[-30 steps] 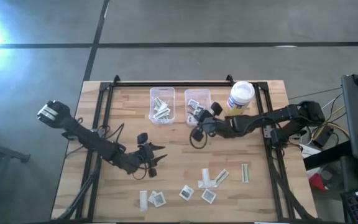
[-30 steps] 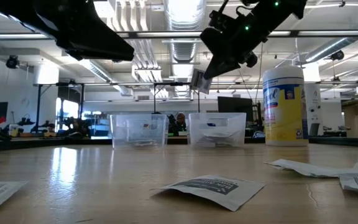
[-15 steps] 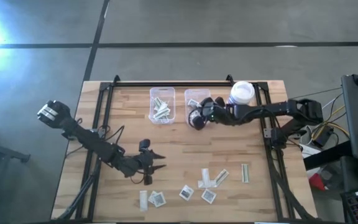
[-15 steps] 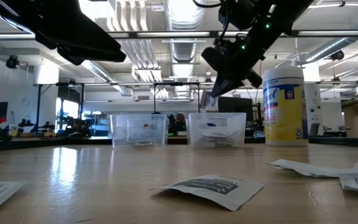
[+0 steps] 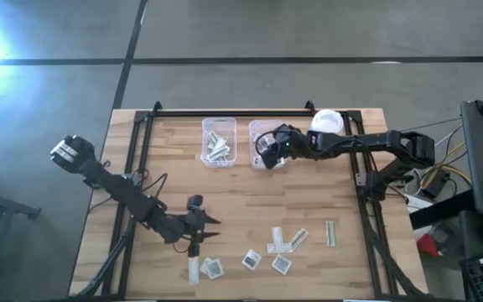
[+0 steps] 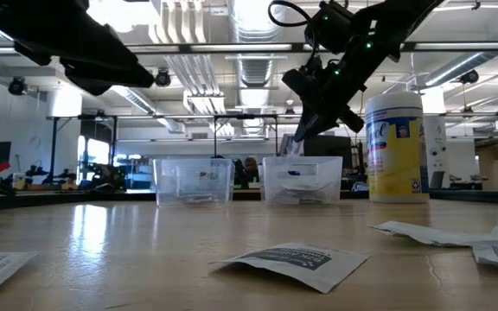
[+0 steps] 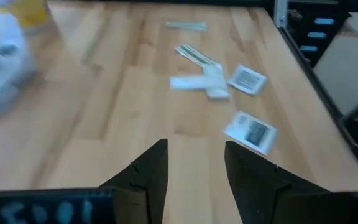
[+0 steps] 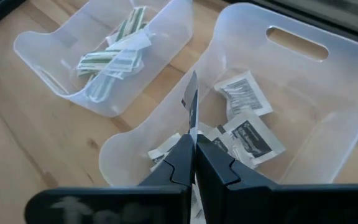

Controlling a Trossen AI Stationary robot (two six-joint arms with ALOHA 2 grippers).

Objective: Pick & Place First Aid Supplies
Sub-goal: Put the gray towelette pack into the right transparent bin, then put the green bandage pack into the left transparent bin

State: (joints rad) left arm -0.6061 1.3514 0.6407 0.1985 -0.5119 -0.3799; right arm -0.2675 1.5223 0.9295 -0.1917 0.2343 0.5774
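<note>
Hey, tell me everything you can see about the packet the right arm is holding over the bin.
The packet is a thin, flat white paper piece, seen edge-on and hanging down, pinched at its upper end by the right tool, whose fingers are shut on it. It hangs above the near wall of the right-hand clear plastic bin, not touching it. That bin already holds square white packets with dark print.

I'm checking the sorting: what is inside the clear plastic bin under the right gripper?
The clear plastic bin holds square white packets with dark print. The right gripper, shut on one more thin packet, hides part of the bin's floor.
</note>
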